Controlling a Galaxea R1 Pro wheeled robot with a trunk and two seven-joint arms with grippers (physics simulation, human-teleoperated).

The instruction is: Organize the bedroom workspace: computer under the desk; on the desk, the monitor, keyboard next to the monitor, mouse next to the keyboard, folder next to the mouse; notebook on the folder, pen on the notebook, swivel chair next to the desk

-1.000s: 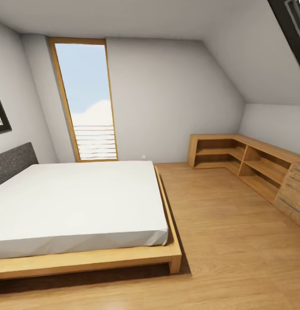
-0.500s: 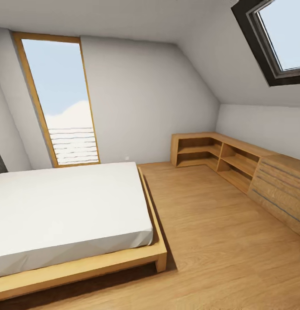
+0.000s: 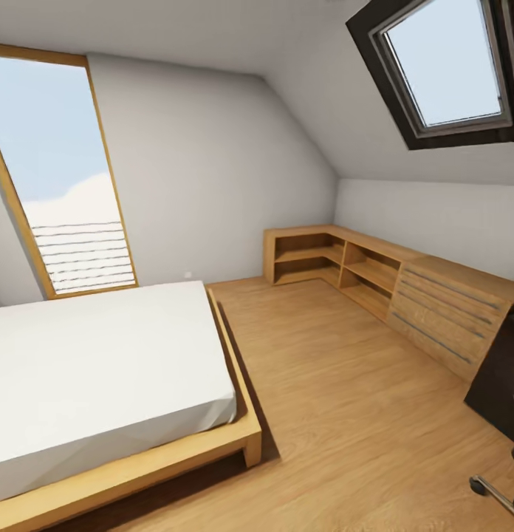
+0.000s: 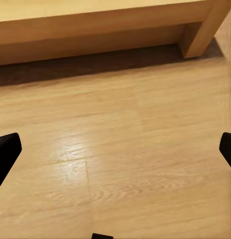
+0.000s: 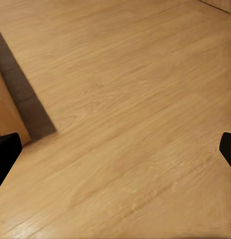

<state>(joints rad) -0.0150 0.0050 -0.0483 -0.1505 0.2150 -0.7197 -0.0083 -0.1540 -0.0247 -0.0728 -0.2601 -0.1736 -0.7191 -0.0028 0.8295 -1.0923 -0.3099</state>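
Left of me: bed point(image 3: 102, 369) on the floor point(image 3: 345, 414).
Right of me: low cabinets point(image 3: 405, 284) along the wall.
Ahead: window point(image 3: 61, 185) behind the bed.

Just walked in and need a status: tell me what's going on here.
Nothing is being handled. The robot is in the grey-walled bedroom, looking over the wood-framed bed with its white mattress, the light plank floor and the low wooden cabinets. At the head view's right edge a dark desk unit and a metal castor leg of the swivel chair peek in. Both wrist cameras face bare floor; the left gripper and right gripper are open and empty.
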